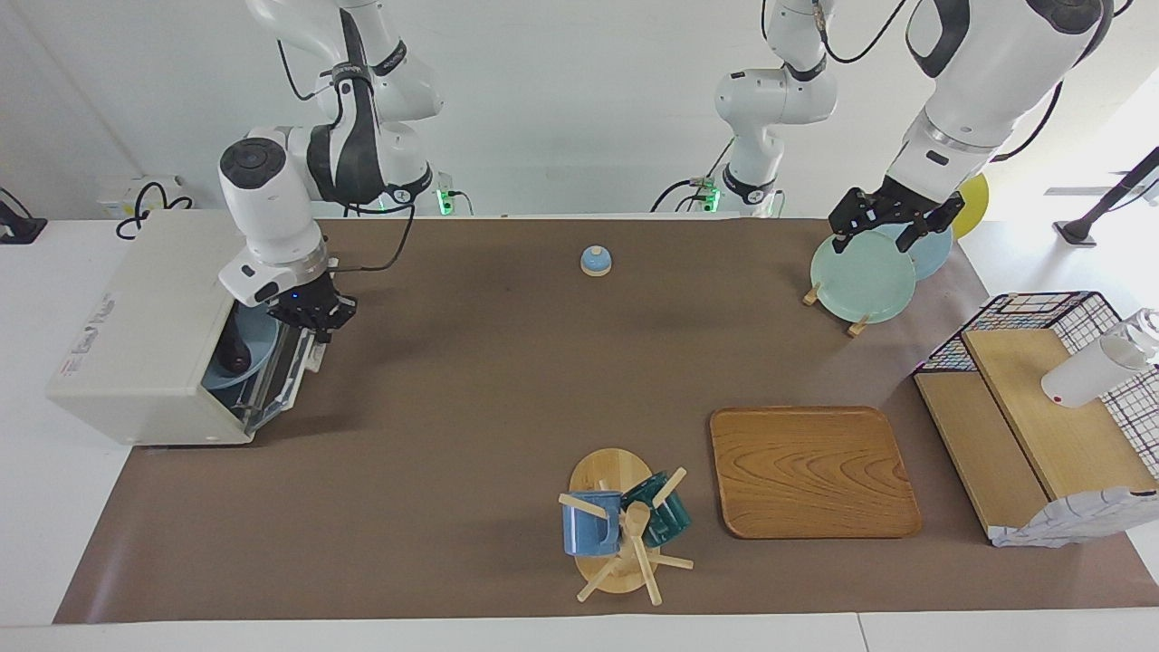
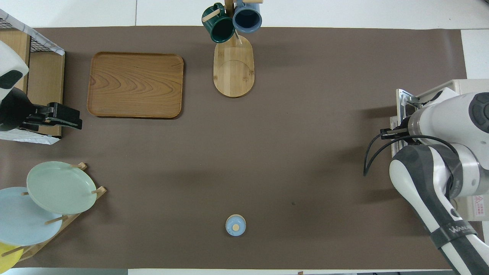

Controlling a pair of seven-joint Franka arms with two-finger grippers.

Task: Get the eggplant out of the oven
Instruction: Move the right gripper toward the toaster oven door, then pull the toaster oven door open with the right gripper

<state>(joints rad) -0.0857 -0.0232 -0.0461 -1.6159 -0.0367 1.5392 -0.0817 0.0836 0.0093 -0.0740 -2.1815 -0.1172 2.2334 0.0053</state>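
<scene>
The cream-white oven (image 1: pixel 145 335) stands at the right arm's end of the table with its door (image 1: pixel 288 376) only partly open. Inside it a light blue plate (image 1: pixel 258 337) holds the dark eggplant (image 1: pixel 234 353), only partly visible. My right gripper (image 1: pixel 314 319) is shut on the door's handle, pulling the door open, at the side nearer the robots, apart from the eggplant. In the overhead view the right arm (image 2: pixel 439 126) covers the oven's (image 2: pixel 471 84) opening and the eggplant. My left gripper (image 1: pixel 874 237) waits open and empty beside the wire basket.
A plate rack (image 1: pixel 860 276) with green and blue plates stands at the left arm's end. A wooden tray (image 1: pixel 810 471), a mug tree (image 1: pixel 625 525) with two mugs, a small blue bell (image 1: pixel 596 261) and a wire basket with boards (image 1: pixel 1041 407) are also on the table.
</scene>
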